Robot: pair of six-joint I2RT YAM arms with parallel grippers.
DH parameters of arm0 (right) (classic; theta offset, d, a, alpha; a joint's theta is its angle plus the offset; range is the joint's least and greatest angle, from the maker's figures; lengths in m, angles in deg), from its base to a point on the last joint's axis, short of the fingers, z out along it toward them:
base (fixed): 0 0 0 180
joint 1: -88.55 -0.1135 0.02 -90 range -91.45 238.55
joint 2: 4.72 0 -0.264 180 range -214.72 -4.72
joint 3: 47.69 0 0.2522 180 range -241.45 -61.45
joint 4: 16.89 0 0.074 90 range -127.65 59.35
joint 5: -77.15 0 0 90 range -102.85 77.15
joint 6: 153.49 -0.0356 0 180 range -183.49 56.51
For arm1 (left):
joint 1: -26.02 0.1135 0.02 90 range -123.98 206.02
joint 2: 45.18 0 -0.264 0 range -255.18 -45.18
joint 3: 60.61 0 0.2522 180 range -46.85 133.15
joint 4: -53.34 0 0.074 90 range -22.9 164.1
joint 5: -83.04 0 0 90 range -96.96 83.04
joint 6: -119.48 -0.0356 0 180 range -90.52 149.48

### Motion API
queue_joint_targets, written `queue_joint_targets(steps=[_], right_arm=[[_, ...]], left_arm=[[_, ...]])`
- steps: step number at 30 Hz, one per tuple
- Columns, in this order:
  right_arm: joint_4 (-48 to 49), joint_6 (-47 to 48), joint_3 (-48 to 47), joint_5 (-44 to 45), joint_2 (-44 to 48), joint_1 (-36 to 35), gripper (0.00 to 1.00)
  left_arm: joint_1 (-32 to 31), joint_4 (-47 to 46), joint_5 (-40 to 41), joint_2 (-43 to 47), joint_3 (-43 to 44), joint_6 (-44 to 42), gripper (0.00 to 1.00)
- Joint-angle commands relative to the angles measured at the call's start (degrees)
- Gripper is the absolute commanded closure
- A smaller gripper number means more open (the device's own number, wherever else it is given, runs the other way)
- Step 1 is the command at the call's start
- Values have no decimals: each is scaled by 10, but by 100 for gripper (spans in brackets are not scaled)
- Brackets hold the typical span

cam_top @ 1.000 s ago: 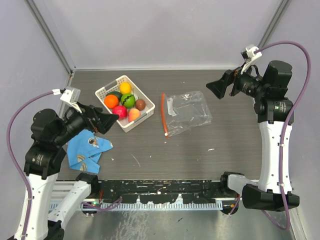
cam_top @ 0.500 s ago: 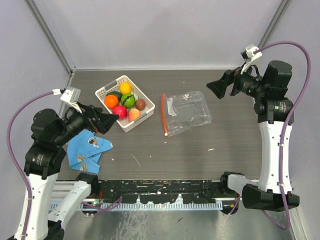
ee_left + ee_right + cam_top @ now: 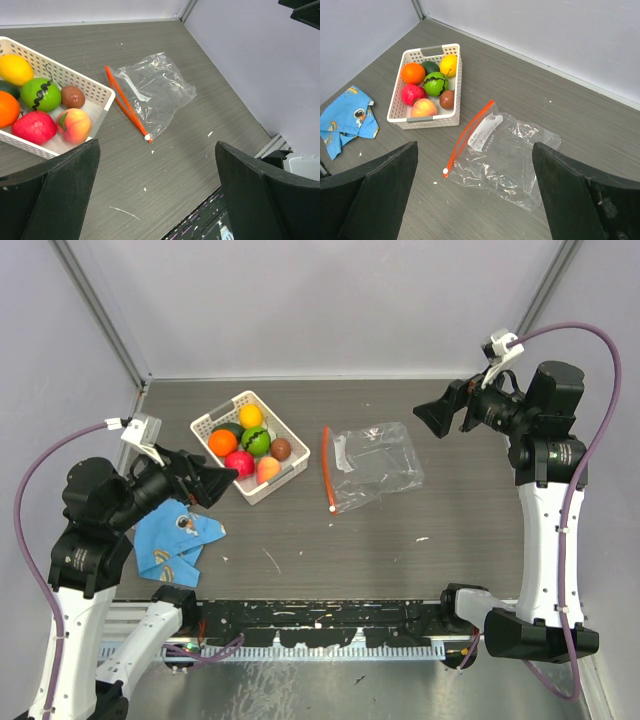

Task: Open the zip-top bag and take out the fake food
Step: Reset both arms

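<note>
- Seemingly emptied, the zip-top bag (image 3: pixel 378 468) is lying flat on the table (image 3: pixel 450 530) just beside the basket (image 3: pixel 459 85), on the side facing away from the blue cloth (image 3: pixel 175 540).
- All seven pieces of fake food (image 3: pixel 250 443) are sitting inside the basket, packed close together; none is showing through the clear plastic.
- The bag's red strip (image 3: pixel 327 468) is running along the edge nearest the basket, and in the left wrist view it is looking parted into a narrow V.
- The left gripper (image 3: pixel 215 485) is hovering near the basket's cloth side, jaws spread wide and holding nothing.
- The right gripper (image 3: pixel 432 420) is hanging well beyond the bag from the basket, jaws likewise apart and bare.
- Judging by its crinkles, the bag is likely behaving as a thin, light, slippery film that slides or bunches under a push; the stiffer strip is offering the surest place to pinch.
- The fruits are looking light, smooth and round, so they are apt to roll; a grip across the middle is seeming wisest.
</note>
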Motion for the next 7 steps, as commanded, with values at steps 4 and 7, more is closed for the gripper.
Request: queue_joint_targets(steps=[4,7], right_arm=[[15,11,-4,0,15,2,0],[15,16,0,1,17,2,0]], left_arm=[[3,-30,-3,2,-1,-7,2],[3,-31,-3,3,-2,-6,2]])
